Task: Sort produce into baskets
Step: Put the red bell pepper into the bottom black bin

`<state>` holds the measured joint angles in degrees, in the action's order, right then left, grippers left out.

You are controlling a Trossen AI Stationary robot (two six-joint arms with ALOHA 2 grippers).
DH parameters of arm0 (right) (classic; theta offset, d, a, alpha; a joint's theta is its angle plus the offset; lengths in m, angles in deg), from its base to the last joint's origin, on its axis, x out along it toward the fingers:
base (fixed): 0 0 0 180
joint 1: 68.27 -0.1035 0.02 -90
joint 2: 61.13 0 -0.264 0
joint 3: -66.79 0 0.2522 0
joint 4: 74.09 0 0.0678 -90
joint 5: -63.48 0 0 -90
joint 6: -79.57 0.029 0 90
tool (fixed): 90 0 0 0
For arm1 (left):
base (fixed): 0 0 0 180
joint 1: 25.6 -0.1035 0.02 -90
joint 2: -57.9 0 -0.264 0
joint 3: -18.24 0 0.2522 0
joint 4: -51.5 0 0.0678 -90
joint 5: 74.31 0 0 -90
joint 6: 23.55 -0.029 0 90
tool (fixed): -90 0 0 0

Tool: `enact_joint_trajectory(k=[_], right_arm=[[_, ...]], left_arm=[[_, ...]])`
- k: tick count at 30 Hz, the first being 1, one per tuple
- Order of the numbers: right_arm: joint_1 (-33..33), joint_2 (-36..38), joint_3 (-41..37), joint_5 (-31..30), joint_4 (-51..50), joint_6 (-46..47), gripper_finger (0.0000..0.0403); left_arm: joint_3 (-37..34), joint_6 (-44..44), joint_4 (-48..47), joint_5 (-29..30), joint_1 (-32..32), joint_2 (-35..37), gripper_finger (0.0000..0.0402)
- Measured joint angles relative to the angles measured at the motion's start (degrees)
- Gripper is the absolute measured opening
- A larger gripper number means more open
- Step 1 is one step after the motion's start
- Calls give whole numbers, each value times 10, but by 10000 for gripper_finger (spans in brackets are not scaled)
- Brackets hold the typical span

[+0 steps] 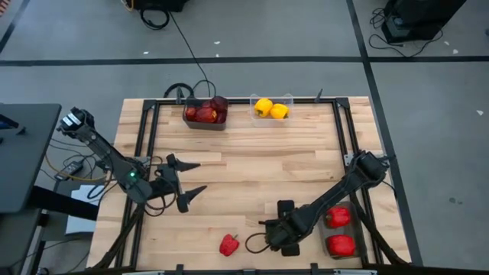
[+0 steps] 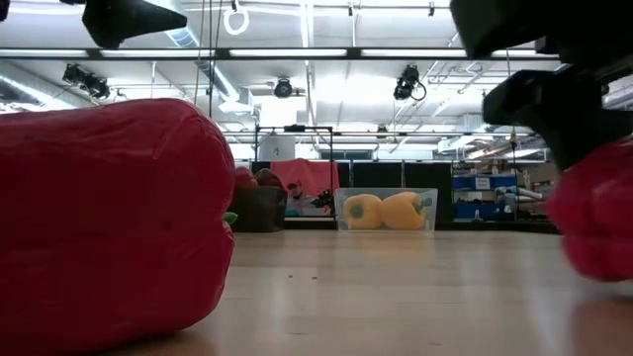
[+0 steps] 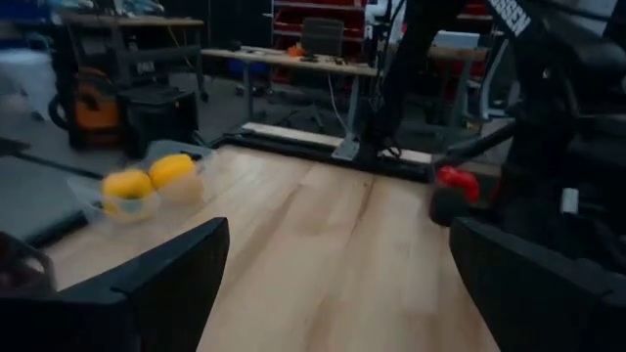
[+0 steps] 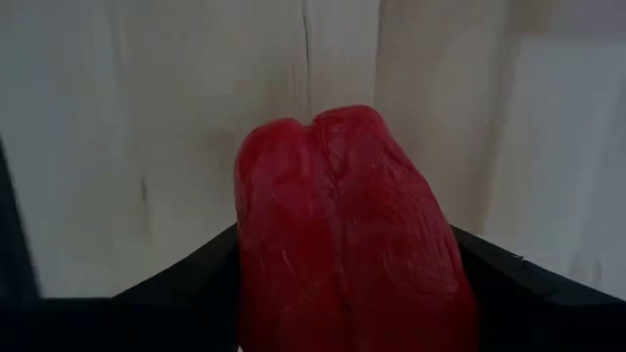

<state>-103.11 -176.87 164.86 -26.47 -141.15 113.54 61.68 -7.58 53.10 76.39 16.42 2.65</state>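
My right gripper [image 1: 276,231] is near the table's front edge, shut on a red bell pepper [image 4: 347,225]. That pepper also shows at the right of the low view [image 2: 596,220]; in the high view the gripper hides it. Another red pepper [image 1: 228,244] lies on the table to its left. My left gripper [image 1: 191,178] is open and empty over the table's left half. The dark grey bin [image 1: 205,114] holds maroon fruits. The clear bin [image 1: 272,109] holds two yellow peppers. The mesh bin [image 1: 340,231] holds two red peppers. My right gripper pinches the red pepper between its two fingers, one on each of its opposite sides [image 4: 252,244]. The fingers point almost straight down at it, on an arm that reaches in from the table's right side. The pepper sits low over the wood; I cannot tell whether it touches the table.
The dark grey and clear bins stand at the table's far edge and the mesh bin at the near right corner. A black frame [image 1: 145,153] runs along the table's sides. Bare wood [image 1: 260,168] lies between the two arms.
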Motion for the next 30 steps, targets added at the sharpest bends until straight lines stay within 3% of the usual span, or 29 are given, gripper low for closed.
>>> enact_joint_trajectory(k=[7,11,14,22,30], right_arm=[[-5,21,47,80,-172,44,294],[-32,31,92,76,-294,84,299],[-59,42,105,106,-357,128,289],[-149,63,92,129,-365,254,322],[-203,63,92,84,-367,360,354]], left_arm=[[0,110,10,-101,-19,-67,392],[0,94,41,-109,-32,-120,392],[0,99,77,-109,-41,-156,392],[2,84,158,-146,-52,-191,392],[2,21,201,-147,-53,-190,392]])
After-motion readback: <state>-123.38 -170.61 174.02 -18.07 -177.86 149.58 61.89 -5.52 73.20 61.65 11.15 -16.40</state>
